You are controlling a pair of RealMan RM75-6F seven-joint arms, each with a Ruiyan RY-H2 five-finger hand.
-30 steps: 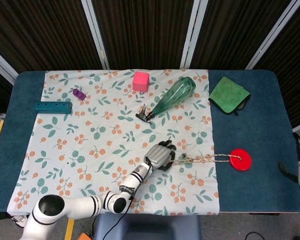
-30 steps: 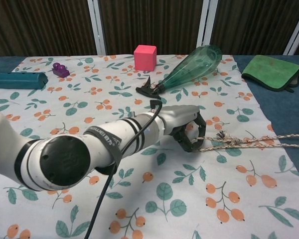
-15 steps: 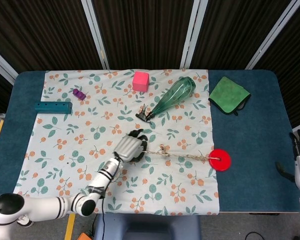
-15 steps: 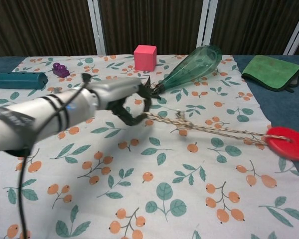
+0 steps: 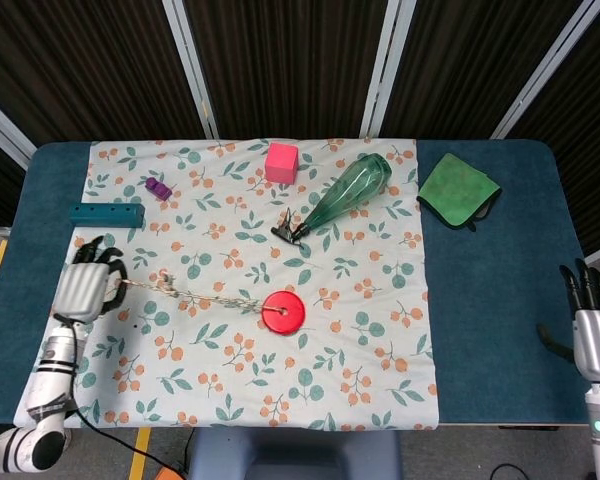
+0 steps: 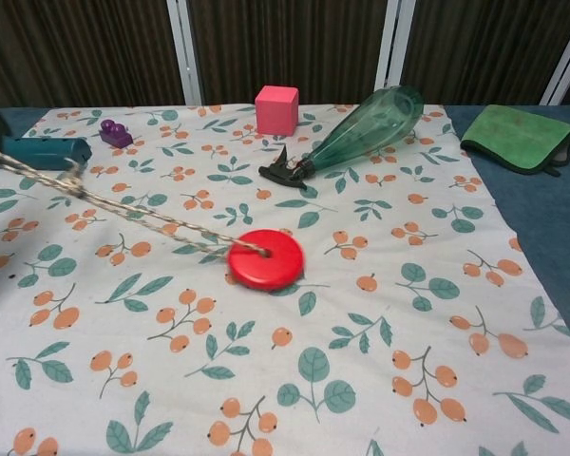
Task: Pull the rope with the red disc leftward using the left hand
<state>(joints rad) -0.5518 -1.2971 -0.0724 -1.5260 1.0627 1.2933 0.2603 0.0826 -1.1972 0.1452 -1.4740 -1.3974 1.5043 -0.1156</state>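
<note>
The red disc lies near the middle of the floral cloth. Its braided rope runs taut leftward from the disc. At the cloth's left edge my left hand grips the rope's far end with fingers curled around it. In the chest view only a sliver of that hand shows at the left border, and the rope rises off the cloth toward it. My right hand hangs beyond the table's right edge, fingers apart and holding nothing.
At the back stand a pink cube and a green bottle lying on its side, with a black spray head. A teal bar and purple piece sit back left. A green cloth lies back right.
My left hand has swept left across the cloth to its left edge, dragging the rope. The red disc slid from the cloth's right edge to near the middle.
</note>
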